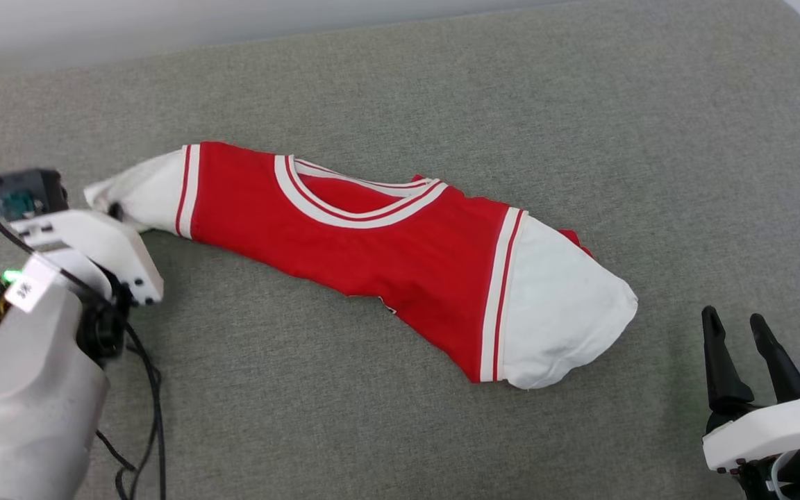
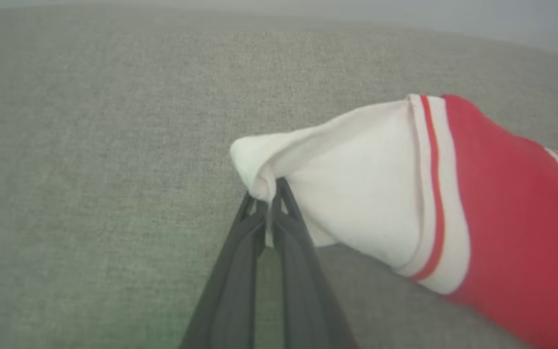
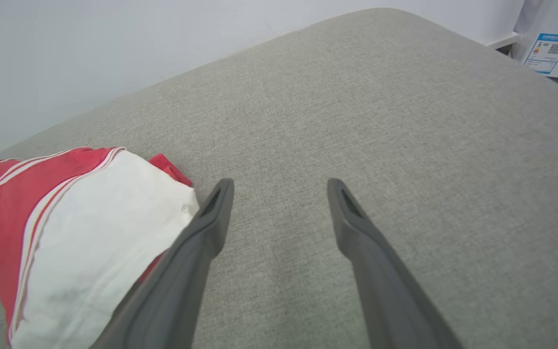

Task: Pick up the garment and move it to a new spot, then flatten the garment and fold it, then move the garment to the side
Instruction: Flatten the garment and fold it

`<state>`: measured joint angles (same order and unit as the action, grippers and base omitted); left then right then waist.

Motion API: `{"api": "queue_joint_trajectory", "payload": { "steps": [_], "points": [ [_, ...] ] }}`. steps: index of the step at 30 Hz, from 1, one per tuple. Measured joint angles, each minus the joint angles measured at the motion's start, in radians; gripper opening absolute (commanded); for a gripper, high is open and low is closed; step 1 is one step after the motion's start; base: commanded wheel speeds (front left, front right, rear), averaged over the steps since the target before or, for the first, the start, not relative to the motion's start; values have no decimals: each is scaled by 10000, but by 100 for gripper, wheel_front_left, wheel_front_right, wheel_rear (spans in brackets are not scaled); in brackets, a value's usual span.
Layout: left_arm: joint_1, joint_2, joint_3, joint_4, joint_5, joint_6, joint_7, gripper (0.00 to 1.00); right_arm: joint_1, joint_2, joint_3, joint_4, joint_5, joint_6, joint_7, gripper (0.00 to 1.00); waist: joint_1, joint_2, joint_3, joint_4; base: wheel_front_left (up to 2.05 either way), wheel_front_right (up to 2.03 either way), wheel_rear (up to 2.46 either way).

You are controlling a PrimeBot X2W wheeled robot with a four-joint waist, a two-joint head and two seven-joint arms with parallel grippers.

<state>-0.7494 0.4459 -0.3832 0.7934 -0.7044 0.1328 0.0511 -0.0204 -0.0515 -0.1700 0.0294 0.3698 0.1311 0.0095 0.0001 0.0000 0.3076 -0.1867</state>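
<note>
Relocation step in hand, judging by the lay: garment bunched into a long crooked band on grey fabric surface, neckline up, 1 white sleeve at each end, not yet flattened. Left end effector pinched shut on sleeve tip at 1 end of the garment, cloth gathered between its 2 fingers. Right end effector spread wide, holding nothing, near the garment's other white sleeve yet apart from it. Next move, probably: open the left end effector and let go of the sleeve tip, leaving the garment on the surface, with the right end effector still open and apart from the other sleeve.
</note>
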Motion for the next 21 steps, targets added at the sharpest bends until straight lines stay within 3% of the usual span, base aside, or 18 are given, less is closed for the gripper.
{"api": "queue_joint_trajectory", "payload": {
  "steps": [7, 8, 9, 13, 21],
  "points": [
    [673, -397, 82, 280, -439, -539, -497, 2, -55, 0, -117, 35, -199, 0, 165, 100, 0, 0, -244, 162, 0, 0, 0],
    [767, -428, 69, 236, -416, -593, -675, 42, -54, 0, -140, 13, -272, 0, 188, 100, 0, 0, -319, 180, 0, 0, 0],
    [861, -451, 84, 169, -431, -702, -863, 100, -50, 2, -159, -21, -332, 0, 272, 100, -1, 0, -406, 199, 0, 0, 0],
    [1248, -445, 19, -247, -169, -683, -1919, 100, 84, 0, -295, -173, -460, 0, 508, 100, 0, 0, -801, 300, 0, 0, 0],
    [2837, -474, 71, -2426, 667, 280, -3083, 100, 587, 0, -380, -564, -523, 0, 1020, 100, -2, 0, -1481, 536, 0, 0, 0]
  ]
}}
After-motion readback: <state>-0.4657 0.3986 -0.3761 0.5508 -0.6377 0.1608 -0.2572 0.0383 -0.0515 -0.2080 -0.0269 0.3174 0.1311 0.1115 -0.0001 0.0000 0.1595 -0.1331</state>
